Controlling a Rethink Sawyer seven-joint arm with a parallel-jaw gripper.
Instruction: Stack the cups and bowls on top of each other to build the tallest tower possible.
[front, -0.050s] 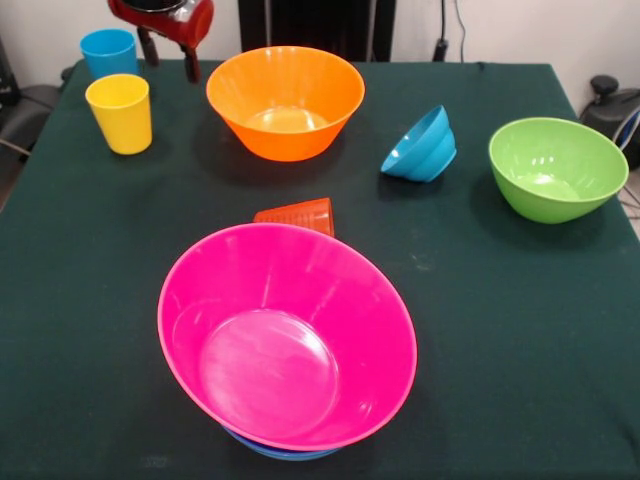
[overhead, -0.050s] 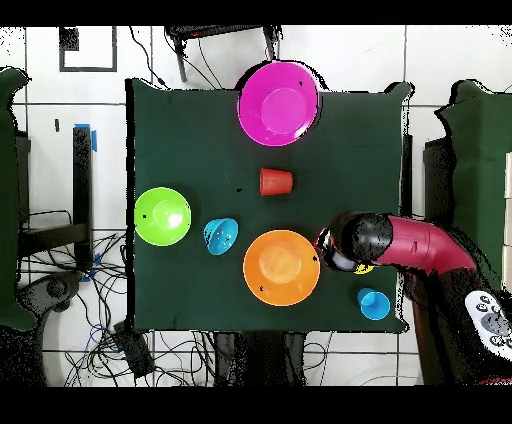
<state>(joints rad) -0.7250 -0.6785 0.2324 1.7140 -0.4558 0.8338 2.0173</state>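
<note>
The tower is a large pink bowl (front, -0.050s: 290, 340) (overhead, -0.050s: 279, 102) nested over blue bowls, with only a blue rim (front, -0.050s: 280, 452) showing beneath it. Just behind it sits the ribbed orange-red cup (front, -0.050s: 297, 215) (overhead, -0.050s: 276, 181). A big yellow-orange bowl (front, -0.050s: 285, 100) (overhead, -0.050s: 281, 267), a green bowl (front, -0.050s: 555, 165) (overhead, -0.050s: 163, 215) and a tipped ridged blue bowl (front, -0.050s: 420, 145) (overhead, -0.050s: 220, 236) stand apart. The yellow cup (front, -0.050s: 120, 112) and sky blue cup (front, -0.050s: 108, 52) (overhead, -0.050s: 374, 303) stand upright. My gripper (front, -0.050s: 169, 55) hangs open and empty between those cups and the yellow-orange bowl.
The dark green cloth (front, -0.050s: 500, 330) covers the whole table. In the overhead view my red arm (overhead, -0.050s: 420, 245) reaches in over the table's edge and hides most of the yellow cup. Cables and stands surround the table on the floor.
</note>
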